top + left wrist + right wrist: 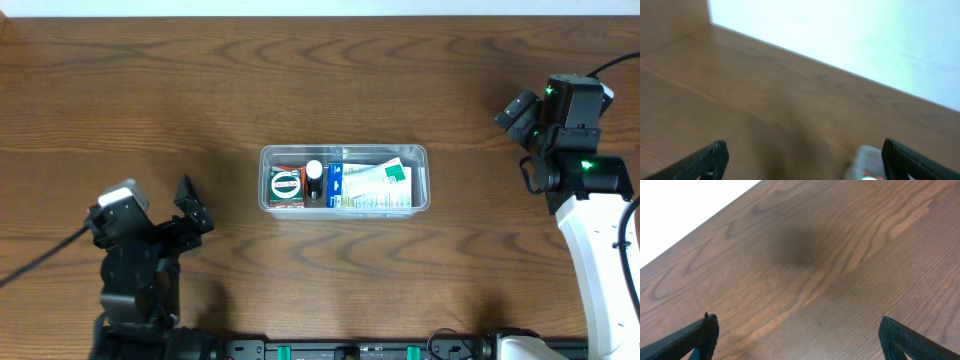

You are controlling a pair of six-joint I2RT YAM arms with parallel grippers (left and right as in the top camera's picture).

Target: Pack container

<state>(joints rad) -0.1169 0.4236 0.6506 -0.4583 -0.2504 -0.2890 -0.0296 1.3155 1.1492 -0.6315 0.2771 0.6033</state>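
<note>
At the middle of the table [150, 90] sits the container [345, 148], long side running left to right, well apart from both arms. That central spot looks chosen so either arm could reach it. It is a shallow clear tub with rounded corners and a rolled rim, so its load reads straight through the walls. A red-and-green box [287, 186] with a round label sits at the left end, and a small dark bottle [315, 172] with a white cap stands just beside it. Blue, white and green cartons [372, 186] fill the right part (how many, I cannot tell). The pieces lie side by side with little bare floor showing, and nothing loose lies on the wood around, so I judge the packing about done.

The left gripper [194, 206] hangs at the near left, claw spread wide with nothing between the fingers; its camera catches only a blurred corner of the tub at the bottom edge. The right gripper [797, 325] is out at the far right, claw likewise wide apart and empty over bare wood. With both arms off to the sides, the tub is unobstructed from above (likely a rest pose).
</note>
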